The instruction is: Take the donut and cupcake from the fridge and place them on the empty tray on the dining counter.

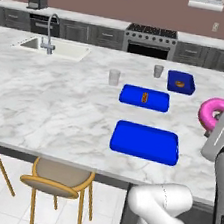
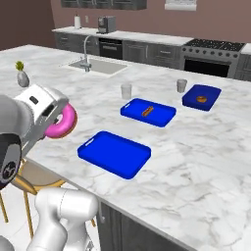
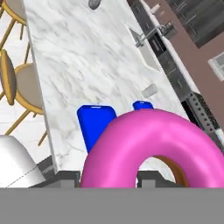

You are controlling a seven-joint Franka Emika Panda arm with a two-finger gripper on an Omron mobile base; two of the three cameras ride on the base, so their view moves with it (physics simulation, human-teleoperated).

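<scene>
My gripper is shut on the pink donut, holding it in the air above the near edge of the white marble dining counter. In the left base view the donut hangs to the right of the wide empty blue tray, a short way off. In the hand view the donut sits close before the lens, with the tray and the counter beyond it. The tray lies flat near the counter's front. The cupcake and the fridge are out of view.
Two smaller blue trays, the middle one with a hot dog and the far one with a brownish pastry, lie behind the wide one. Two glasses stand nearby. A sink sits at the far left, stools below the front edge, a stove behind.
</scene>
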